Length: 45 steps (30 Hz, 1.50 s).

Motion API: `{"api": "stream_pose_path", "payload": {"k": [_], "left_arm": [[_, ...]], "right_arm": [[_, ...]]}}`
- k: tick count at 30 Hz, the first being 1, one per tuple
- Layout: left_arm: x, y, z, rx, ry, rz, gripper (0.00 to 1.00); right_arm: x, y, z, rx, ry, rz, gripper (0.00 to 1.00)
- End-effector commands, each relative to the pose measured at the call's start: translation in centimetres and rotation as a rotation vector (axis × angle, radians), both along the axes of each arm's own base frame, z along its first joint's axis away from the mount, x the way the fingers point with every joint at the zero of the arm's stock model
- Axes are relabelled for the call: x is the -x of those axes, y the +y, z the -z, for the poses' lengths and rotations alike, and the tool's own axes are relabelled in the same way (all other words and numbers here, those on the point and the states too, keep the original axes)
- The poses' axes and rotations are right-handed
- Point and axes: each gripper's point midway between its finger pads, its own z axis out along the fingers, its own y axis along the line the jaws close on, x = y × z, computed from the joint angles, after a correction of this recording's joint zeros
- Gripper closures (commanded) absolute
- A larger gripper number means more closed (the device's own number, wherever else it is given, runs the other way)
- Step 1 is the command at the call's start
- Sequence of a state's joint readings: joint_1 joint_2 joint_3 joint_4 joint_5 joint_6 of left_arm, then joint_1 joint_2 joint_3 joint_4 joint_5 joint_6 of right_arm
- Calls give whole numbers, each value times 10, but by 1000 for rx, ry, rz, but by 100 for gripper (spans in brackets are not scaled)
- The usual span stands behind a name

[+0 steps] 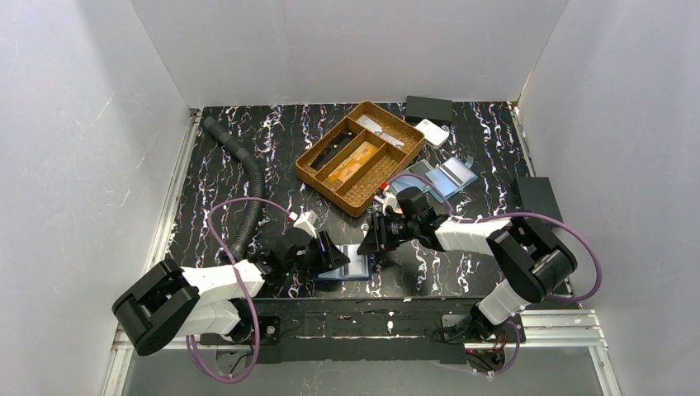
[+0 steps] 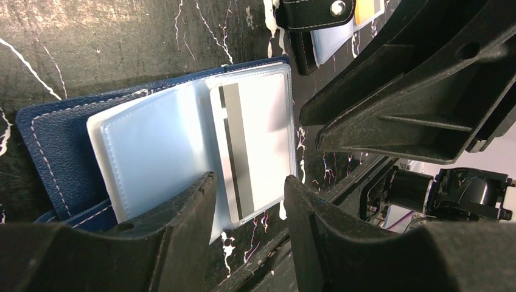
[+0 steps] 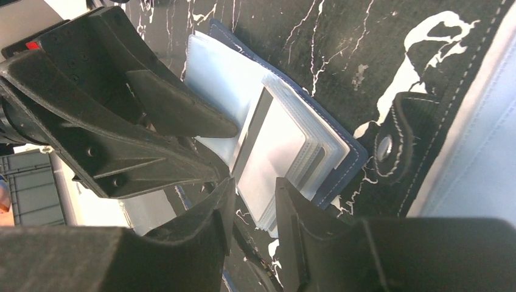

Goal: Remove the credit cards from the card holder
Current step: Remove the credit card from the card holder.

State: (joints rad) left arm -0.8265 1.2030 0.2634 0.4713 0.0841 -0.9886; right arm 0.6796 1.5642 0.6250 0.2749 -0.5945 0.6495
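Both of my grippers are down at the blue card holder [image 1: 350,269], which lies open on the black marbled table [image 1: 462,272] near its front edge, between my two arms. My left gripper [image 2: 249,207] has its jaws apart. One fingertip is over the clear sleeve on the left page and the other is just beside the outer edge of the right-hand sleeves; I cannot tell whether either presses down. Between them sits a card [image 2: 260,140], back side up with its grey stripe showing, inside the top clear sleeve. My right gripper [image 3: 252,201] comes in from the opposite side. Its jaws are also apart, with a narrower gap, straddling the edge of the sleeve stack, and nothing is visibly pinched. The two grippers are close, nearly tip to tip. A second holder [image 1: 436,176] lies open farther back on my right, with a sliver of orange card [image 2: 368,7] showing in it. Just to the left of it stands a wicker basket [image 1: 327,192] with compartments. A black ribbed hose [image 1: 254,190] curves along the left.
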Motion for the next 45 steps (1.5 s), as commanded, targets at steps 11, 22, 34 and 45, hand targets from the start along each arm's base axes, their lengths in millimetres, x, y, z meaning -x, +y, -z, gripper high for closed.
{"api": "stream_pose_path", "payload": {"k": [11,22,34,45], "left_arm": [[-7,1,1,-6,-11,-32,57],[-6,0,7,-9,11,-30,56],[-2,8,27,-26,84,-89,56],[-2,8,31,-16,105,-101,61]], "right_arm": [[0,6,4,-4,-4,-5,65],[1,7,14,18,31,3,65],[0,11,18,17,54,1,80],[1,17,10,-35,77,-4,86]]}}
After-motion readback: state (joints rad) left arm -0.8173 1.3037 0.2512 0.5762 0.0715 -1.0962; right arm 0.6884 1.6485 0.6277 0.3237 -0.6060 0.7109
